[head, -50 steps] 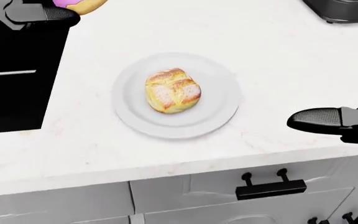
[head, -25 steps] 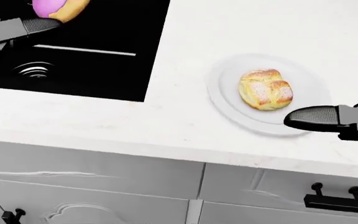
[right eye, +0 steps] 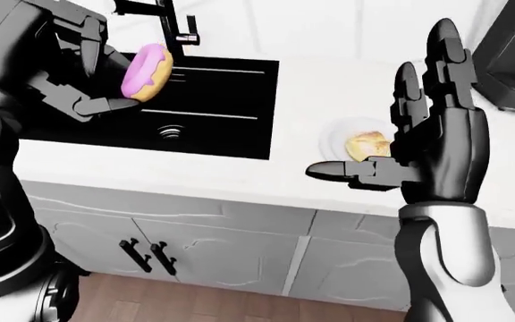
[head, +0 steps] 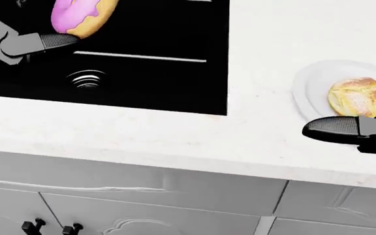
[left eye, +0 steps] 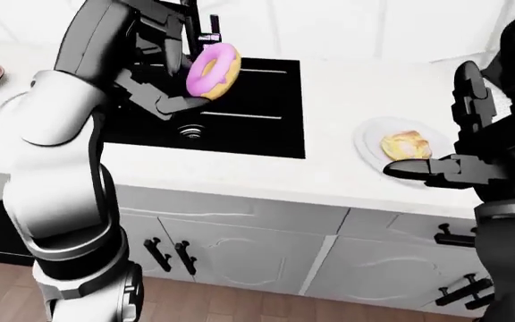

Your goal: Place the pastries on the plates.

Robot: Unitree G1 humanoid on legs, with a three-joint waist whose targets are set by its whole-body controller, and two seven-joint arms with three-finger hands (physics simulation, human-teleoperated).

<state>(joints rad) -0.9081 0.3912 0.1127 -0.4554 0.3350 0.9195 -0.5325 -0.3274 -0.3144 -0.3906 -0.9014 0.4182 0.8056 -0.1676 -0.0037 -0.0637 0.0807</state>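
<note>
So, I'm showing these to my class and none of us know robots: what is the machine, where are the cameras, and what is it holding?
It is a simulated humanoid robot; all three pictures come from cameras on its head, looking over its own arms. Its left hand grips a pink-iced doughnut above the black sink. Its right hand is open and empty. On the white counter a white plate already carries a sugar-dusted bun. White cabinets sit below.

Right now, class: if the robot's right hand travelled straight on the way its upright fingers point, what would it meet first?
The right hand stands open, fingers pointing up the right-eye view, toward the wall behind the counter. Nothing shows in that line before the wall, though depth is unclear. The bun on its plate lies beside it.
</note>
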